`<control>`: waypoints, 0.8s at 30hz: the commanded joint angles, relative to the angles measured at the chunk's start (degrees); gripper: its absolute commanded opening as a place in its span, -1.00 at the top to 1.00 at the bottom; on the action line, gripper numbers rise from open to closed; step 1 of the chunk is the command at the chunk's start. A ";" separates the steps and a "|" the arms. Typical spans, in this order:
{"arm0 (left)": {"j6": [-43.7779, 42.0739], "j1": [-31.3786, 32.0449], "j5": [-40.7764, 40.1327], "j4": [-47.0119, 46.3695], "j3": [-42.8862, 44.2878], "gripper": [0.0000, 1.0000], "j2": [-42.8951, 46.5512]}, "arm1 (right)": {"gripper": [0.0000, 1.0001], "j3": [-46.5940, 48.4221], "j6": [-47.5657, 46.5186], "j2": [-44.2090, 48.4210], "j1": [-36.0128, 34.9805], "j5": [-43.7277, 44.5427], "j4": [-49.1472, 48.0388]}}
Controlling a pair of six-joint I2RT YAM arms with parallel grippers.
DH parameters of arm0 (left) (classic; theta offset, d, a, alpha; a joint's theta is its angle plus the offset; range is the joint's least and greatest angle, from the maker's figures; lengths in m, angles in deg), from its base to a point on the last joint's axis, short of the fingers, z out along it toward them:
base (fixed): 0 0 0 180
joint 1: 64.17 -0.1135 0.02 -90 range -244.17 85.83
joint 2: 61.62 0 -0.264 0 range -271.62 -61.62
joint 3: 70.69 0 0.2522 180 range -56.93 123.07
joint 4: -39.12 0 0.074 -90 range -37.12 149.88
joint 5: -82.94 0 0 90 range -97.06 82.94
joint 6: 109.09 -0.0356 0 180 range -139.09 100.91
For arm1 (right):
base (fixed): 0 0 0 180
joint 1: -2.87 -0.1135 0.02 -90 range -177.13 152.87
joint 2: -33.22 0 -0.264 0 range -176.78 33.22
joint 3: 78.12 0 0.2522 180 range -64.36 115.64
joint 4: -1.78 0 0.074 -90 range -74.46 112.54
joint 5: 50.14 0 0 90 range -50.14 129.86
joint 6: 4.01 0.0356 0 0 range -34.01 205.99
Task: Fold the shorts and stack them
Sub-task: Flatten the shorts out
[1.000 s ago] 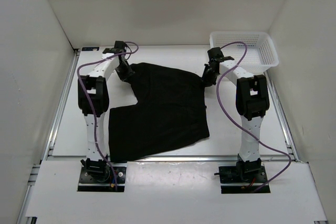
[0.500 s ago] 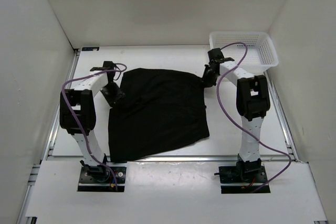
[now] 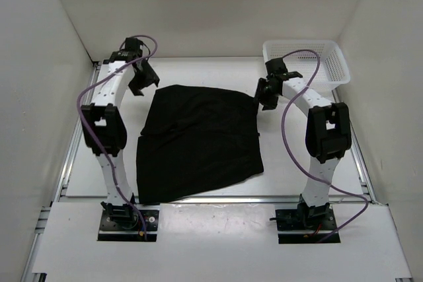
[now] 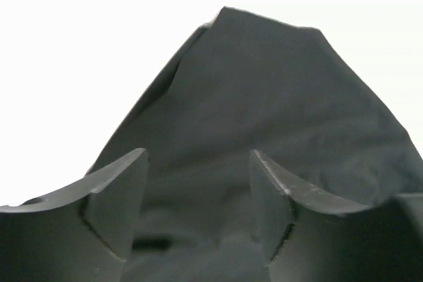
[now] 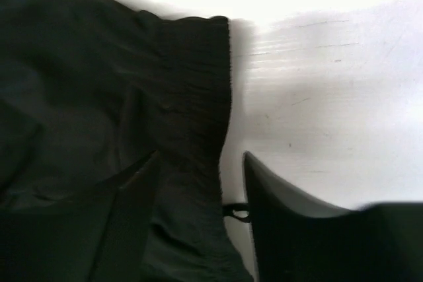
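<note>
The black shorts (image 3: 198,140) lie flat on the white table (image 3: 284,156), unfolded, with the two legs side by side. My left gripper (image 3: 144,82) hangs open above the table, just beyond the shorts' far left corner. In the left wrist view its fingers (image 4: 119,196) stand apart with the shorts (image 4: 264,97) well below them and nothing gripped. My right gripper (image 3: 266,99) sits at the shorts' far right corner. In the right wrist view the ribbed waistband edge (image 5: 205,97) runs between its parted fingers (image 5: 277,209), with bare table showing beside the right finger.
A white mesh basket (image 3: 338,64) stands at the far right corner, just behind the right arm. White walls close in the table on the left, right and far sides. A metal rail (image 3: 73,143) runs along the table's left edge.
The left gripper drew the shorts' far left leg out straight beside the near one, let go, opened and rose to the far left. The notch in the shorts is gone. The right jaws parted slightly.
</note>
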 commanded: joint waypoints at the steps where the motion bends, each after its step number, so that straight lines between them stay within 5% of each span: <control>1: -2.49 0.32 -0.85 4.90 7.94 -0.44 -9.35 | 0.24 2.94 -1.64 0.61 -0.27 0.40 1.15; 5: -3.72 0.32 3.45 6.84 15.69 -0.17 -17.88 | 0.69 8.05 -3.83 -3.70 -1.93 -1.53 3.88; 12: -4.96 2.08 7.94 4.38 16.93 -0.15 -23.24 | 0.69 12.71 -3.93 -13.19 -3.08 -2.68 4.41; 20: -6.81 -0.64 8.11 9.21 31.51 -0.18 -33.36 | 0.69 25.69 -1.21 -23.30 -3.08 0.66 6.70; 24: -7.95 -2.23 11.71 9.21 40.65 -0.18 -38.27 | 0.28 36.86 -1.20 -28.92 -3.08 1.71 10.03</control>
